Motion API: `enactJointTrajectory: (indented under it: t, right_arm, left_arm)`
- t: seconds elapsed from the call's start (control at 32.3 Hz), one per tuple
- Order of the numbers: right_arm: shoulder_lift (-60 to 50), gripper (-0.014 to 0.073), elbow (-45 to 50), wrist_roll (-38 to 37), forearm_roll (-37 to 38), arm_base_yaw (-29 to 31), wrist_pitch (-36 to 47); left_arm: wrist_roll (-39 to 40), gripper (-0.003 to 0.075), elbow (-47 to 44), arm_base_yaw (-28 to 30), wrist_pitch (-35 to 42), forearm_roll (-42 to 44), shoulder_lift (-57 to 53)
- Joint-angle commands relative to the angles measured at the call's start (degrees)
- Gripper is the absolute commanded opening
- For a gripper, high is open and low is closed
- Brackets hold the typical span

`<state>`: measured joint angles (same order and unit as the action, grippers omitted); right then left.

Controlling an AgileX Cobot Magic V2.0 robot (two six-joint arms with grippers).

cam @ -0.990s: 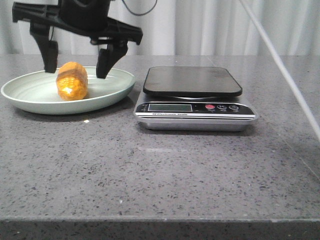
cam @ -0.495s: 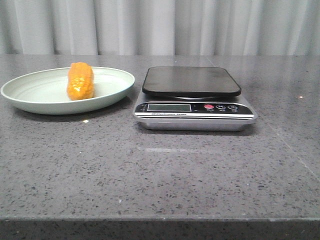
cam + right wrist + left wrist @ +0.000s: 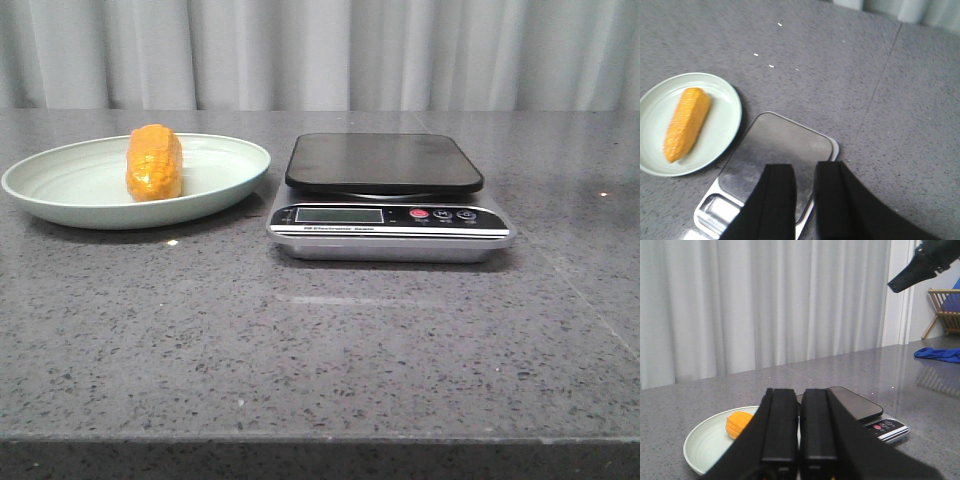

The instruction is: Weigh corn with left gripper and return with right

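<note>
The orange-yellow corn lies on the pale green plate at the left of the table, left of the scale. Neither gripper shows in the front view. In the left wrist view my left gripper is empty, its fingers almost touching, raised above the table with the corn and plate beyond it. In the right wrist view my right gripper is empty and hangs high over the scale with a narrow gap between its fingers. The corn lies on the plate beside the scale.
The scale's black platform is bare and its display and buttons face the front. A black part of the right arm shows high in the left wrist view. A blue cloth lies at the table's far end.
A black open gripper hung over the corn two seconds ago and has left the front view. The corn lies on the plate, turned slightly.
</note>
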<state>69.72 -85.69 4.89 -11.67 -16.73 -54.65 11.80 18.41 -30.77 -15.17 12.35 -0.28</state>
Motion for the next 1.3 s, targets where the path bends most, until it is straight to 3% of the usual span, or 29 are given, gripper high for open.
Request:
enactJointTrajectory:
  t: [0.0, 0.12, 0.31, 0.43, 0.59, 1.27]
  right_arm:
    - [-11.7, 0.0245, 10.8, 2.8, -1.8, 0.3, 12.9]
    - [-28.9, 0.0134, 30.2, 5.1, -1.7, 0.3, 25.6]
    - [-55.7, 0.0141, 52.7, 5.2, -1.7, 0.3, 38.7]
    - [-68.1, 0.0141, 62.1, 5.2, -1.8, 0.3, 41.2]
    - [-70.7, 0.0141, 66.1, 5.2, -1.8, 0.3, 44.0]
    - [-70.8, 0.0139, 66.5, 5.2, -1.8, 0.3, 44.1]
  left_arm:
    - [0.0, 0.0133, 1.5, -0.2, 4.8, 0.1, 0.1]
    - [0.0, 0.0133, 1.5, -0.2, 4.8, 0.1, 0.1]
    - [0.0, 0.0133, 1.5, -0.2, 4.8, 0.1, 0.1]
    - [0.0, 0.0133, 1.5, -0.2, 4.8, 0.1, 0.1]
    - [0.0, 0.0133, 1.5, -0.2, 4.6, 0.1, 0.1]
    - [0.0, 0.0133, 0.5, -0.2, 5.6, 0.1, 0.1]
